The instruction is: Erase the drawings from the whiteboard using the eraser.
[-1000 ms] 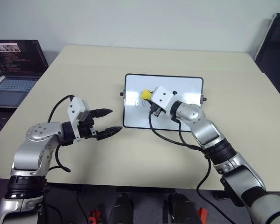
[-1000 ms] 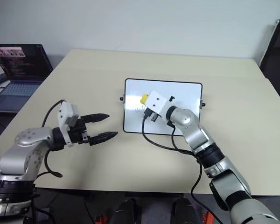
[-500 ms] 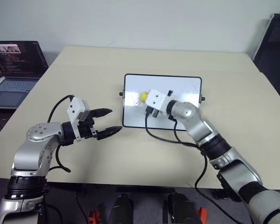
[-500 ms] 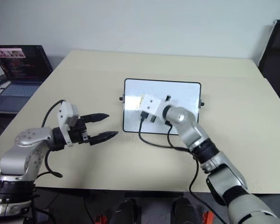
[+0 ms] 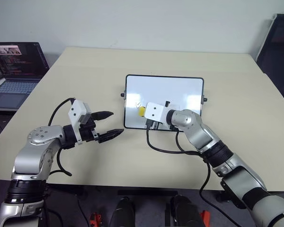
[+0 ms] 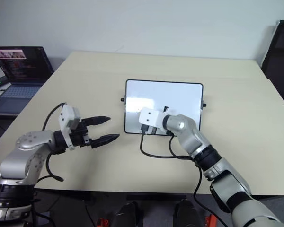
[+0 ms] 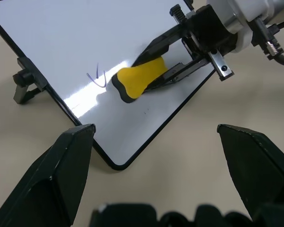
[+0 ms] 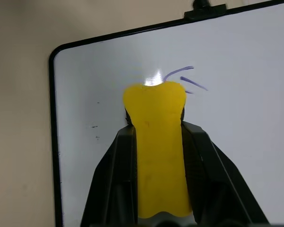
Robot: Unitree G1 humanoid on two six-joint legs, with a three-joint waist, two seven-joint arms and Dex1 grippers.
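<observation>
A small white whiteboard with a thin black frame lies mid-table. The right gripper pinches a yellow, black-based eraser on its near-left corner — wrist views reveal thin purple strokes just beside it. The left gripper hovers left, fingers spread, pointing right.

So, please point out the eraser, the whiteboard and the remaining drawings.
eraser [image 8: 156,137], right wrist view, middle of its yellow top.
whiteboard [image 5: 180,90], left eye view, bare white surface.
drawings [image 7: 98,78], left wrist view, thin dark stroke.
</observation>
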